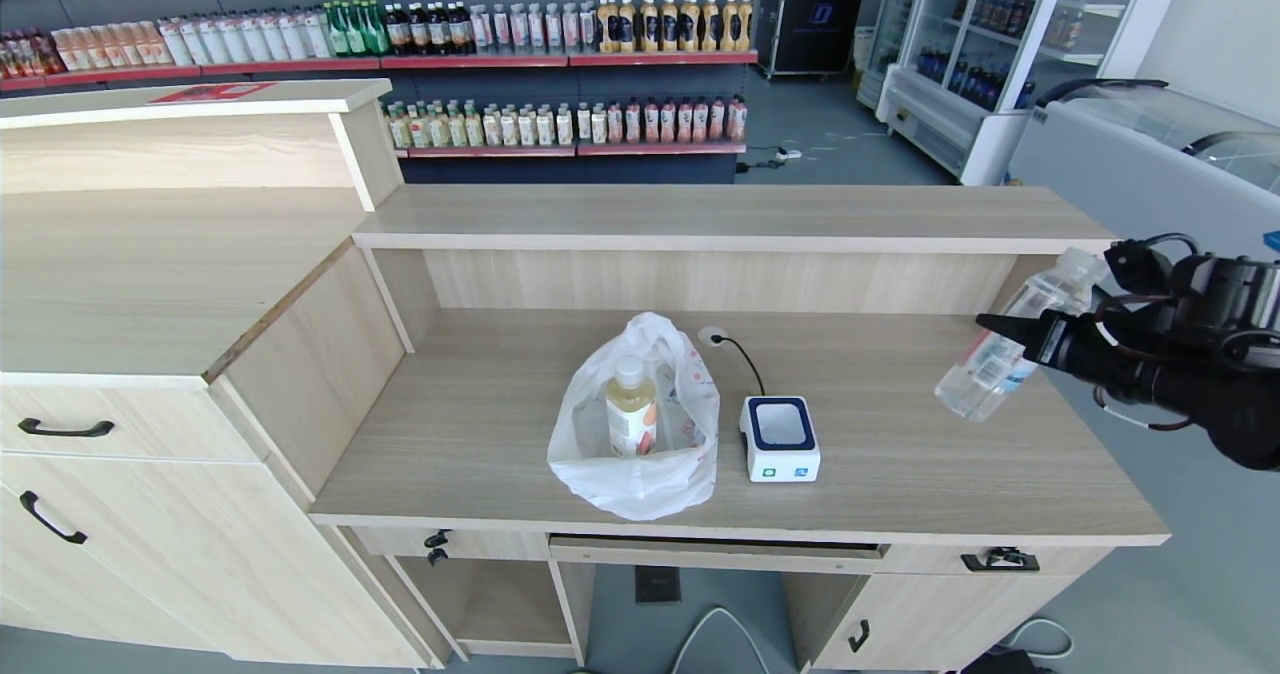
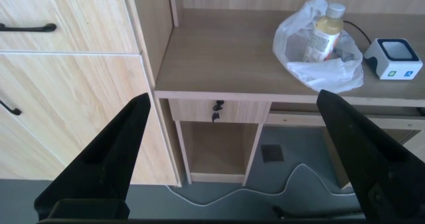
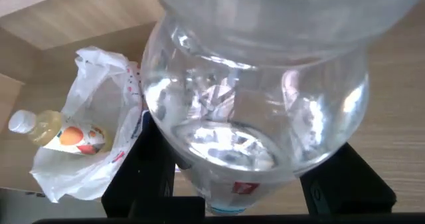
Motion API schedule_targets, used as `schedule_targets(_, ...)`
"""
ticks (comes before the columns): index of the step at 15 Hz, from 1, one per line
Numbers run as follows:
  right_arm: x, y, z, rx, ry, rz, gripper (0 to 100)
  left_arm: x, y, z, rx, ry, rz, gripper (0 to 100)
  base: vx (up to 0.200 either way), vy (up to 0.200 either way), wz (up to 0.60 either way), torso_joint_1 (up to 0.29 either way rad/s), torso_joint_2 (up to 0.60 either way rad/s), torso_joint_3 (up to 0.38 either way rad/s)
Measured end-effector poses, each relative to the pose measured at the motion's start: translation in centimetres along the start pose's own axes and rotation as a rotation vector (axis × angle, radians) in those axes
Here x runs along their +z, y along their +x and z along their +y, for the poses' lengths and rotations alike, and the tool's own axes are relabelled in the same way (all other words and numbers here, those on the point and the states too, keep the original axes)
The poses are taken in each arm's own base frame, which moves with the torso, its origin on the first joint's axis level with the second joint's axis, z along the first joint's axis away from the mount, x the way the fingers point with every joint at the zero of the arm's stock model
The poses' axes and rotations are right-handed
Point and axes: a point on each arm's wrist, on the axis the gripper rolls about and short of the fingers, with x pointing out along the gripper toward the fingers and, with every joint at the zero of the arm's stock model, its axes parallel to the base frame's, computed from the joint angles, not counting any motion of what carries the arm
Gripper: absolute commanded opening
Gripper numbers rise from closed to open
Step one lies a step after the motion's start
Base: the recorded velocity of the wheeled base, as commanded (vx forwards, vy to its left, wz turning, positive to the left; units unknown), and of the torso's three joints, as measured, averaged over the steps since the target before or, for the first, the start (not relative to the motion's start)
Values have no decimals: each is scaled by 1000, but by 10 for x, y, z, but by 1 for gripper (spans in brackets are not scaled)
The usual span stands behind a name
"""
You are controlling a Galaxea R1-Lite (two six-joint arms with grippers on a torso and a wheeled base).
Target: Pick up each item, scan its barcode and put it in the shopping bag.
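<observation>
Jaws of your right gripper (image 1: pixel 1010 339) clamp a clear water bottle (image 1: pixel 985 369) above the counter's (image 1: pixel 900 474) right end; your left gripper (image 2: pixel 232 94) gapes wide and empty. One juice bottle (image 1: pixel 631 409) already stands in the shopping bag (image 1: pixel 600 454), so I judge this bottle has yet to pass the scanner (image 1: pixel 779 438) and be bagged.

The head view looks forward and down from above onto the counter (image 1: pixel 900 434), with the shopping bag (image 1: pixel 585 434) at frame centre and store shelves (image 1: pixel 560 59) along the top edge. The left wrist view faces the counter's front from lower and farther back, sharing the bag and scanner (image 2: pixel 394 58). The right wrist view sits tight against a clear bottle (image 3: pixel 265 98), with the bag beyond.
</observation>
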Motion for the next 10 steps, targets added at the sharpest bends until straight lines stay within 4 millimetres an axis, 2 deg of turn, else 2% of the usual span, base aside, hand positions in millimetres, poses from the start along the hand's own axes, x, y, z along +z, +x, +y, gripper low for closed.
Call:
schedule_targets(5,24,-41,90,223,106,82,0,0,0,0,0,0,0,100,0,0,0,0,0,0)
schedule_targets(10,46,-79,158,402,134,124,0,0,0,0,0,0,0,100,0,0,0,0,0,0)
